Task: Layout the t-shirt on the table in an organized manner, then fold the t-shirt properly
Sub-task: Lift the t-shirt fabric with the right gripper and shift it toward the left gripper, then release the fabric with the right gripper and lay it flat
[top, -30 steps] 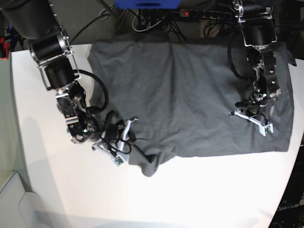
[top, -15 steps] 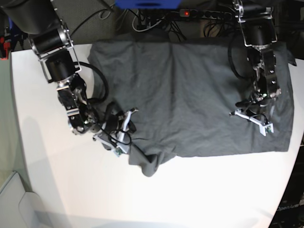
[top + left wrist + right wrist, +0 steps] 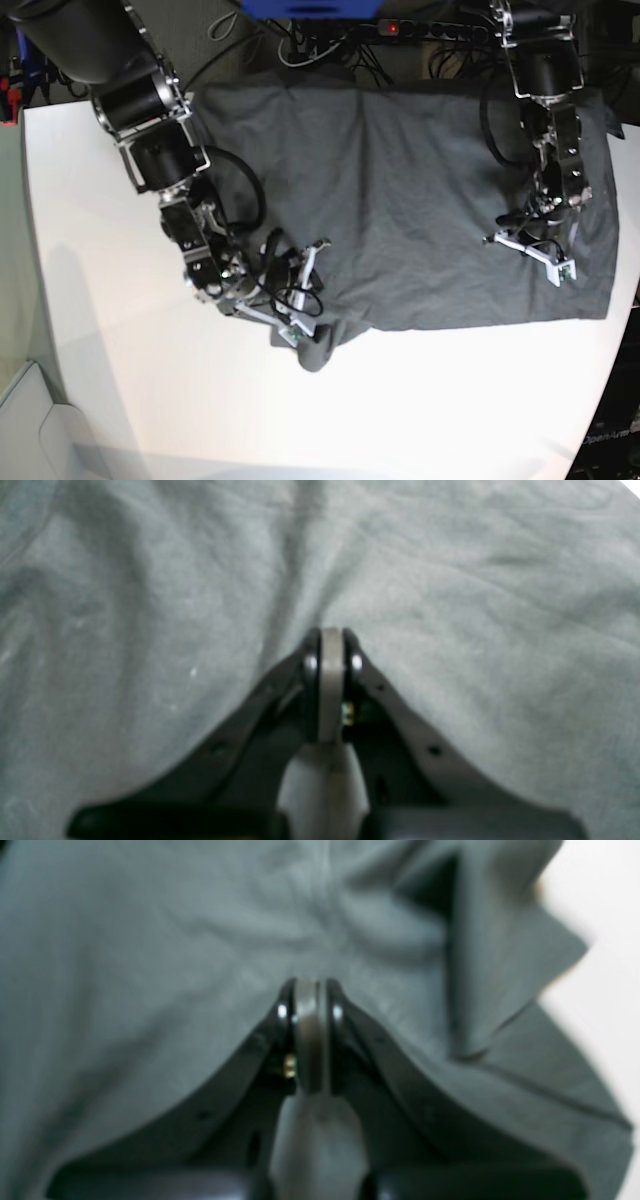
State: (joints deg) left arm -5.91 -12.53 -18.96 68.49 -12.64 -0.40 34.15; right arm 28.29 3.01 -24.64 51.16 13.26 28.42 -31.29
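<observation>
The dark grey t-shirt (image 3: pixel 400 180) lies spread over the back half of the white table (image 3: pixel 130 400), with a bunched lump at its lower left corner (image 3: pixel 315 352). My right gripper (image 3: pixel 296 290) sits on the shirt's lower left edge. In the right wrist view its jaws (image 3: pixel 310 985) are shut, with folds of cloth (image 3: pixel 150 965) running to the tip. My left gripper (image 3: pixel 528 243) rests on the shirt's right part. In the left wrist view it (image 3: pixel 331 632) is shut, with creases of the shirt (image 3: pixel 150 580) meeting at its tip.
A power strip (image 3: pixel 400 28) with a red light and several cables lie behind the table's back edge. A blue object (image 3: pixel 310 8) is at the top. White tabletop (image 3: pixel 600 915) shows right of the shirt's edge in the right wrist view.
My right arm has swung to the right in the base view, carrying its gripper from the shirt's left edge further in over the lower left part. The left arm has not moved.
</observation>
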